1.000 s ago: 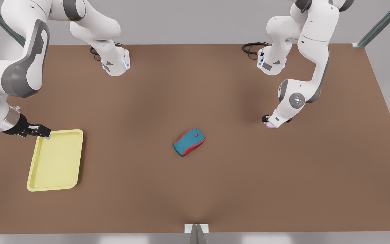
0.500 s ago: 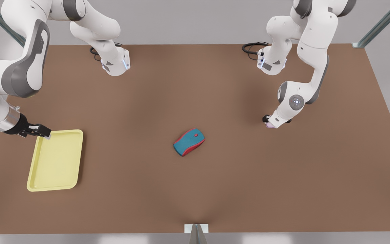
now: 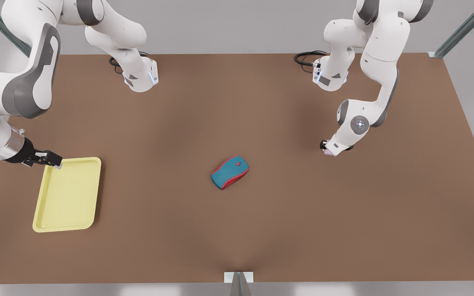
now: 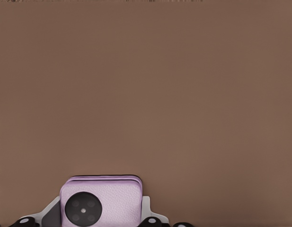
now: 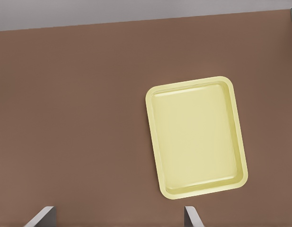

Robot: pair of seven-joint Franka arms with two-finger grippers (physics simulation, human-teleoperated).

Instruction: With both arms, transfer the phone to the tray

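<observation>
phone (image 4: 101, 203) sits on the table at the front view's right, left gripper (image 3: 331, 149) down on it w/ fingers clamped on its sides. Prob light, stiff, slick, so edges are best. Right gripper (image 3: 47, 158) spread open over tray (image 3: 67, 193) corner

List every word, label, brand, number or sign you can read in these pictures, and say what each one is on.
None: no readable text stands on anything here.
Pale pink, nearly square phone: black round lens, no lettering.
Teal-and-red computer mouse: no logo.
Pale yellow rectangular plastic tray: plain.
White robot arm joint: a round dotted light emblem, no characters.
</observation>
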